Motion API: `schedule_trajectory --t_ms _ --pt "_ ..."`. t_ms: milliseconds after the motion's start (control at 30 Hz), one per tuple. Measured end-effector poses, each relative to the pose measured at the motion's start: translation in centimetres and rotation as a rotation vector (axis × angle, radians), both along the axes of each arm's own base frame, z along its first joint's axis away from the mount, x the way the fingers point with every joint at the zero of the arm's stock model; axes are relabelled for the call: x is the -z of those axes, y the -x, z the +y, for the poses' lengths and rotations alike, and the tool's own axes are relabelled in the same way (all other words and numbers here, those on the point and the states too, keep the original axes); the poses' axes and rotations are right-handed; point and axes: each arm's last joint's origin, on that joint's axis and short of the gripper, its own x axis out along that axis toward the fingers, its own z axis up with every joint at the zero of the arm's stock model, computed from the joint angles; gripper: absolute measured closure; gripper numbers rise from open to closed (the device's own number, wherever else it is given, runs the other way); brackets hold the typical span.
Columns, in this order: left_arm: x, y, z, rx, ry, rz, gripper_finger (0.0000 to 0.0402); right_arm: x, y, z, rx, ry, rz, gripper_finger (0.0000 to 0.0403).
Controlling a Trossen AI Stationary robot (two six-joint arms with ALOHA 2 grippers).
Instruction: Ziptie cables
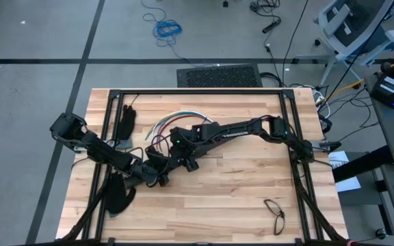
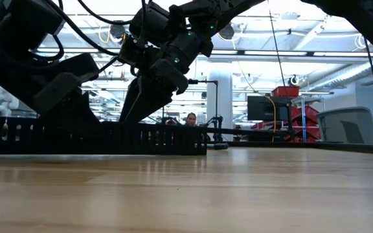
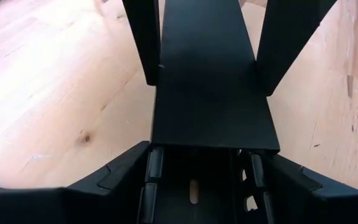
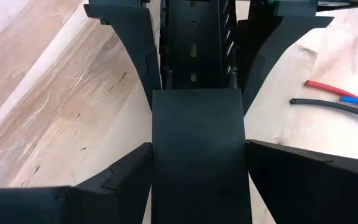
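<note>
Cables lie just behind both grippers; left gripper and right gripper each clamp the black bar facing each other.

a lab or industrial workshop, open-plan. the low view looks past the wooden table into a big hall with exposed ceiling beams and strip lighting, white columns, red tool carts and a person sitting far back. from above, the floor is grey concrete with loose cabling, a blue coiled cable and an office chair.
</note>
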Motion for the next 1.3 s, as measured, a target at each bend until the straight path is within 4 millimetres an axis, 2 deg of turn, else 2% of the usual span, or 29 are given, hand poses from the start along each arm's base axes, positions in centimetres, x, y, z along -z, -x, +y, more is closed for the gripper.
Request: schedule_trajectory --t_ms 400,533,700,900,1033,1300 --pt "0.0 -0.1 0.0 0.008 0.053 0.002 0.0152 0.0 0.0 0.0 0.001 -0.006 0.006 0.0165" --pt "0.0 -0.2 0.2 -0.012 0.141 -0.002 0.0118 0.2 0.0 0.1 -0.003 0.001 0.016 0.0165" --pt "0.0 -0.3 0.3 -0.022 0.144 -0.002 0.0069 0.7 0.0 -0.1 0.026 0.031 0.031 0.0165" --pt "-0.1 -0.2 0.4 -0.028 0.127 -0.001 0.0057 0.8 0.0 -0.2 0.031 0.035 0.038 0.0165" --pt "-1.0 -0.1 0.5 -0.011 0.066 -0.026 0.0056 0.9 0.0 -0.3 0.036 0.037 0.043 0.0165" --pt "-4.2 0.5 0.8 0.075 -0.032 -0.117 0.0056 1.1 0.3 -1.0 0.084 0.091 0.079 0.0165"
